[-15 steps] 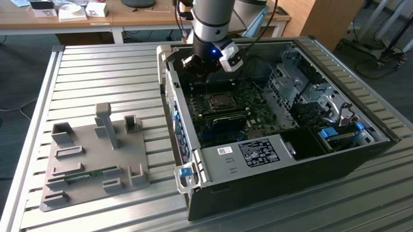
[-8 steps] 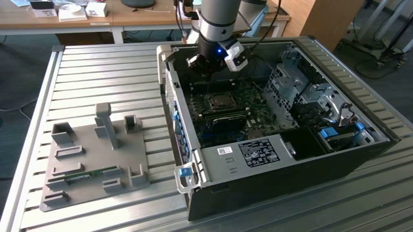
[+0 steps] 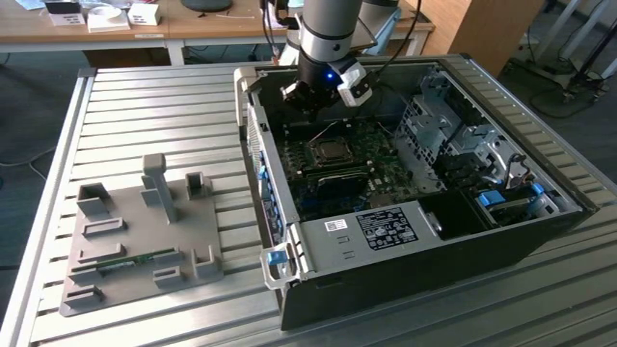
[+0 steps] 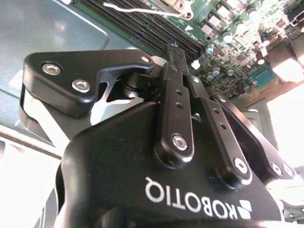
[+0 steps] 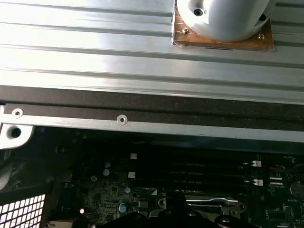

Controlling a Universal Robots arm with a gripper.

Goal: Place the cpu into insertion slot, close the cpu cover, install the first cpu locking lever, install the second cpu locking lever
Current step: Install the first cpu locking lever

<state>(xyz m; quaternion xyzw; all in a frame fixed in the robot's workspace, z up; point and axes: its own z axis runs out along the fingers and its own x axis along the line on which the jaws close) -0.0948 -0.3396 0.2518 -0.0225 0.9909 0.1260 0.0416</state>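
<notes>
In the exterior view the cpu (image 3: 333, 151) lies as a dull grey square in the motherboard socket, and the cpu cover (image 3: 317, 144) frames it, looking flat. My gripper (image 3: 311, 101) hangs inside the open computer case, above the board's far end and a short way beyond the socket. In the second wrist view my gripper (image 4: 175, 47) has its black fingers (image 4: 173, 85) brought together with nothing between them, over the memory slots (image 4: 142, 28). A silvery locking lever (image 5: 213, 202) lies along the socket edge in the first wrist view.
The case walls (image 3: 253, 137) surround the board, with a drive cage (image 3: 453, 137) on the exterior view's right. A grey fixture plate (image 3: 135, 246) with a memory stick (image 3: 126, 262) sits on the slatted table (image 3: 164, 108). The arm's base (image 5: 223, 19) stands beyond the case.
</notes>
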